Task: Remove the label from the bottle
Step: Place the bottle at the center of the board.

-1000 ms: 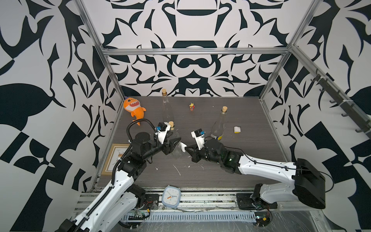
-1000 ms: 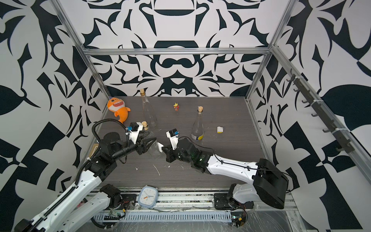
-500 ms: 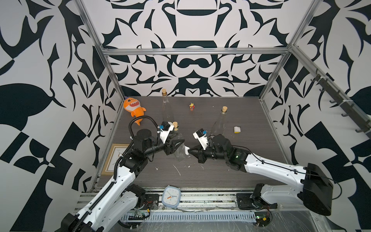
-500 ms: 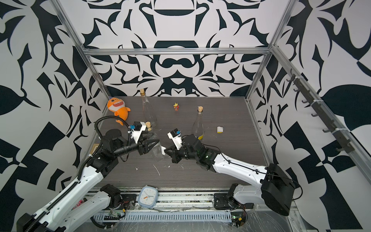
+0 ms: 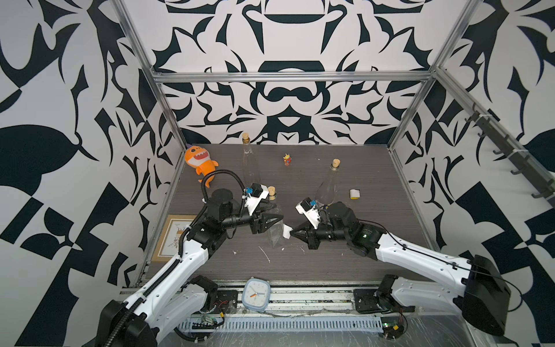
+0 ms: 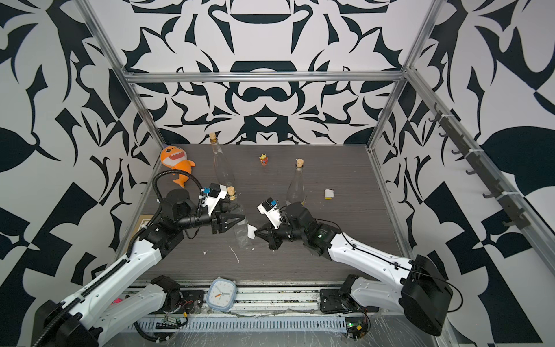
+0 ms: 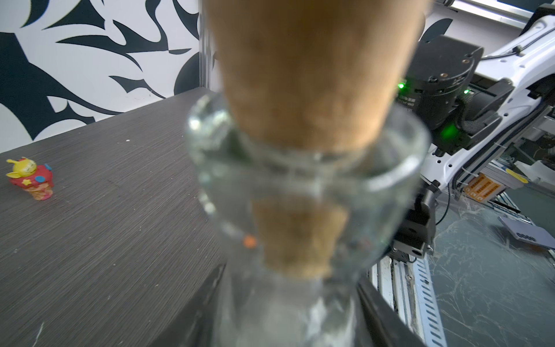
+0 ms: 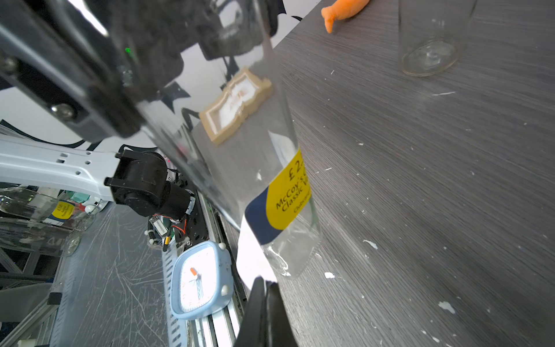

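Note:
A clear glass bottle (image 5: pixel 274 232) (image 6: pixel 240 232) with a cork (image 5: pixel 271 192) stands tilted in the middle of the table, its base low at the surface. My left gripper (image 5: pixel 277 217) (image 6: pixel 240 220) is shut on its upper body; in the left wrist view the bottle (image 7: pixel 300 180) fills the frame between the dark fingers (image 7: pixel 380 315). The yellow and blue label (image 8: pixel 285 198) sits near the base, and its white peeled flap (image 5: pixel 286 231) (image 8: pixel 252 258) stands off the glass. My right gripper (image 5: pixel 292 233) (image 8: pixel 265 288) is shut on that flap.
Two more corked bottles (image 5: pixel 250 162) (image 5: pixel 329 186) stand behind. An orange shark toy (image 5: pixel 199 159), a small figure (image 5: pixel 287 159), a rolled label (image 5: pixel 355 193) and a picture frame (image 5: pixel 171 237) lie around. A blue clock (image 5: pixel 256 293) sits on the front rail. White scraps (image 5: pixel 264 254) dot the table.
My right gripper has moved to the right along with the bottle, with the white flap between its fingers. The left arm has shifted a little with the bottle.

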Controlling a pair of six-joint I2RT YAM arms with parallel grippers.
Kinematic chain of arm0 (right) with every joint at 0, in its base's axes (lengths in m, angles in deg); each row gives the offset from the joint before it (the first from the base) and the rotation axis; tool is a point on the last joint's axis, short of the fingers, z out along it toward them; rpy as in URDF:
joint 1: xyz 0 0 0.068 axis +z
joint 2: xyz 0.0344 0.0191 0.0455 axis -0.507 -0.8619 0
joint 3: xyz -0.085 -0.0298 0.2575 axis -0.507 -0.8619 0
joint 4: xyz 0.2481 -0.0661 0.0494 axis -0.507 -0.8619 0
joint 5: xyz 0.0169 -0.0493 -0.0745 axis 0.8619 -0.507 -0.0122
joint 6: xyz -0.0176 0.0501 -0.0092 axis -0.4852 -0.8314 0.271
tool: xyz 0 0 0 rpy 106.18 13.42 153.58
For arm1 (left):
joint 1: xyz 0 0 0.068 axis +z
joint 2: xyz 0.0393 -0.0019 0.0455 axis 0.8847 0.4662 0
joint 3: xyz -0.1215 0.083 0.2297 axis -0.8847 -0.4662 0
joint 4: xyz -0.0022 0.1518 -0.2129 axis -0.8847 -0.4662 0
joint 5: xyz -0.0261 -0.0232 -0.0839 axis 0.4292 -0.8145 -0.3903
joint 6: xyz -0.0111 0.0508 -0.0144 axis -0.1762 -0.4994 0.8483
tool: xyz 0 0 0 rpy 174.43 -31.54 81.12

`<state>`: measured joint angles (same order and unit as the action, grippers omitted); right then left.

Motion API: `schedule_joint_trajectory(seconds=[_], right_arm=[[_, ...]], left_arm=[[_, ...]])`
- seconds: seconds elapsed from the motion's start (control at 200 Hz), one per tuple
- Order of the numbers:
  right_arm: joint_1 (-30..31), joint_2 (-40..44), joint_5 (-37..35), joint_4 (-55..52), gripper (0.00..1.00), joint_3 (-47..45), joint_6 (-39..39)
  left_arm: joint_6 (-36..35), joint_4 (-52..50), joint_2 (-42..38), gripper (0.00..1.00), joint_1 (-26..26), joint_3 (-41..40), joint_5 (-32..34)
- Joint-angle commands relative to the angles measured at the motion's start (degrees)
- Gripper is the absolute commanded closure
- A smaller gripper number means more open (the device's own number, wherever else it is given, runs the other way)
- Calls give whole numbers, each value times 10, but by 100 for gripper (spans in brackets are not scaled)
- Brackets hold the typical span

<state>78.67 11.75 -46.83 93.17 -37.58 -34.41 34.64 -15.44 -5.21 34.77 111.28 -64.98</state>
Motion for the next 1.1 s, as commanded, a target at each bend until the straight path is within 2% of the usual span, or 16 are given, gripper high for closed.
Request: schedule_joint_trajectory(seconds=[0.0, 0.23, 0.44, 0.78, 0.88, 1.015, 1.095], right_arm=[[-3, -13, 1, 47, 100, -11, 8], [-8, -61, -20, 77, 100, -21, 8], [-14, -102, -19, 74, 100, -13, 21], [-16, -108, -36, 73, 100, -18, 22], [-17, -110, -34, 67, 100, -19, 25], [-17, -113, -34, 65, 100, -20, 29], [-17, -118, -31, 62, 100, -17, 29]], left_arm=[[-18, 67, 25, 100, -8, -9, -10], [-56, 117, 55, 97, -38, -43, 51], [-71, 145, 77, 85, -47, -57, 51], [-64, 176, 69, 82, -50, -89, 62], [-54, 187, 57, 73, -54, -108, 73], [-47, 189, 38, 54, -58, -127, 87], [-46, 178, 29, 34, -58, -127, 92]])
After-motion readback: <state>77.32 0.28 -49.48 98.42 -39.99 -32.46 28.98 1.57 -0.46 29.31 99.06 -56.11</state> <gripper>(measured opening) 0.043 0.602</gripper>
